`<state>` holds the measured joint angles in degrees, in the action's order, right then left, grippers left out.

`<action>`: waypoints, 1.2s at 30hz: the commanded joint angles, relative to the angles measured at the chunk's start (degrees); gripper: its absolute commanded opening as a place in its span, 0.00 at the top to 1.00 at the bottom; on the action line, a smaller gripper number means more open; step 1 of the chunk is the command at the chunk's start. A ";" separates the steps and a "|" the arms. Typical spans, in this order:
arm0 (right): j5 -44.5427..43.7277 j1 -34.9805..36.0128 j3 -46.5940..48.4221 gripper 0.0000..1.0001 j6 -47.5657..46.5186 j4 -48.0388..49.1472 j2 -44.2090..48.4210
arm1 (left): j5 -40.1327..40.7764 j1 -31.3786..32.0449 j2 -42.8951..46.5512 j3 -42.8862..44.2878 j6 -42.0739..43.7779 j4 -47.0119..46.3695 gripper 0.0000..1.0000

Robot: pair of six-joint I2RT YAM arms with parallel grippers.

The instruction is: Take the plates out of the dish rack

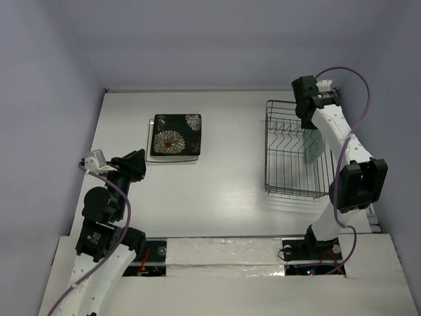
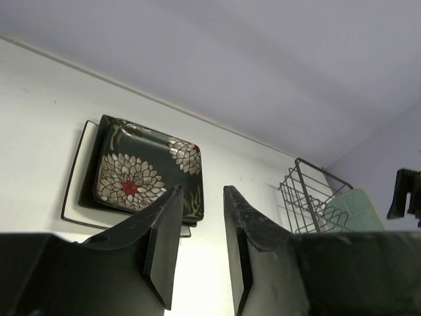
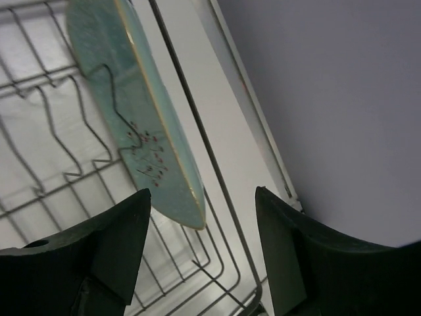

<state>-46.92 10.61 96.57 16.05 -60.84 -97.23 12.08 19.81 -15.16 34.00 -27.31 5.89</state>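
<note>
The black flowered plate lies flat on top of a stack at the table's far left. The white plate shows as a rim under it. A dark edge shows between them in the left wrist view; no teal centre is visible. The mint-green plate stands on edge in the wire dish rack at its right side. My right gripper hovers over the rack's far right, open, with the mint plate's corner just inside its left finger. My left gripper is open and empty, near of the stack.
The left wrist view shows the flowered plate, the white rim, the rack and the mint plate beyond my left gripper. The rack's rim wire runs between my right gripper's fingers. Walls close the table.
</note>
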 commanded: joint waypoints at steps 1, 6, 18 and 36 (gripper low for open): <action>-0.71 -0.68 -2.35 0.30 -2.25 -3.41 -1.64 | -0.21 0.23 0.83 -0.42 0.50 -2.37 0.71; -2.65 -1.82 -3.06 0.35 -2.43 -2.36 -4.54 | -0.21 0.23 0.74 -0.51 0.59 -2.38 0.67; -4.41 -1.82 -1.04 0.56 -3.13 -0.33 -10.61 | -0.21 0.23 -0.40 -0.69 0.77 -3.08 0.65; -13.37 -2.35 4.24 1.00 -4.36 -6.22 -12.90 | -0.21 0.23 0.48 -0.69 0.68 -3.25 0.65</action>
<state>-53.52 8.64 99.79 11.51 -67.92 -112.55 12.05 19.81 -15.00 33.67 -27.29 5.65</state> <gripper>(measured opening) 0.036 0.346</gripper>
